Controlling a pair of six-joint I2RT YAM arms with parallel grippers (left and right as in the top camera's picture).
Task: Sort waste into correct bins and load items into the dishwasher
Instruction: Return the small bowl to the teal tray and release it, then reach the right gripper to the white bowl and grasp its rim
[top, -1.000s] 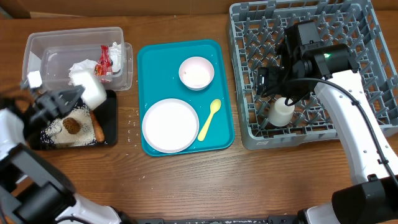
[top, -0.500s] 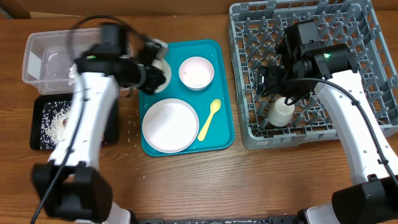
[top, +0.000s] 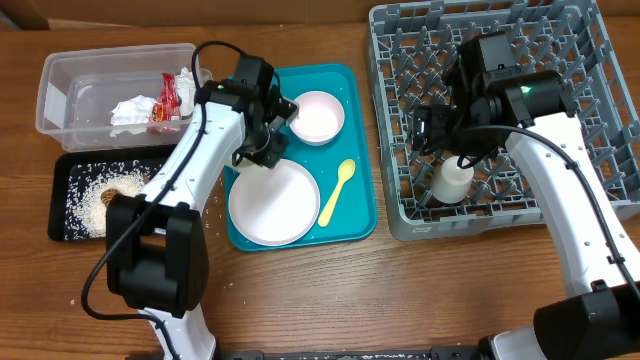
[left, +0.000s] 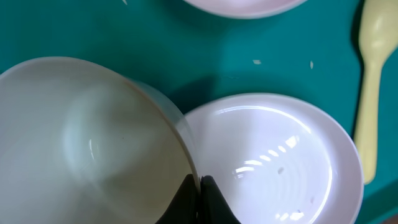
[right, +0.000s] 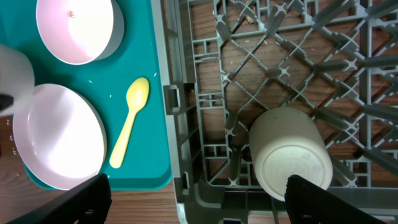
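My left gripper (top: 266, 146) (left: 200, 186) is shut on the rim of a small white bowl (left: 93, 143), held tilted over the teal tray (top: 355, 225) beside the round white plate (top: 273, 202) (left: 280, 162). A second white bowl (top: 316, 117) and the pale yellow spoon (top: 337, 192) lie on that tray. My right gripper (top: 440, 135) (right: 199, 205) is open above the white cup (top: 452, 180) (right: 292, 155), which stands upside down in the grey dish rack (top: 590, 120). The clear tub (top: 60, 95) holds the napkin (top: 130, 110) and red wrapper (top: 166, 100). The black tray (top: 60, 225) holds rice (top: 85, 200) and the brown lump (top: 120, 197). My arm hides the sausage stick.
A few rice grains lie on the wooden table (top: 300, 290) between the black tray and the teal tray. The dish rack fills the right side up to the table's back edge. The right wrist view also shows the plate (right: 56, 137) and spoon (right: 129, 121).
My left arm has swung right from above the black tray to over the teal tray, carrying the white bowl, and now hangs by the plate. The right arm has not moved.
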